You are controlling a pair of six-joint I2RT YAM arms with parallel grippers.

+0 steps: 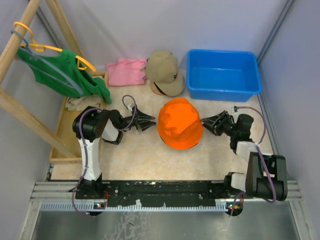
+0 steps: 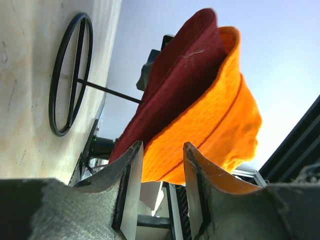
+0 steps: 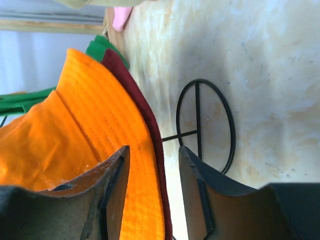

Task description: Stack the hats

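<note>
Looks past the left gripper (image 2: 161, 150), jaws parted, onto an orange bucket hat (image 2: 220, 115) layered over a dark red hat (image 2: 175, 85). Shows a black wire ring (image 2: 75, 77) with stem, flat on the pale table (image 2: 25, 75).

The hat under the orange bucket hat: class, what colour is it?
Dark red hat, clearest in the left wrist view, beneath the orange bucket hat.

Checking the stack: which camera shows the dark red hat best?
The left wrist view: the dark red hat shows a broad face there, lying against the orange bucket hat. The right wrist view shows only its thin edge beside the orange brim. In the top view it is hidden under the orange bucket hat.
</note>
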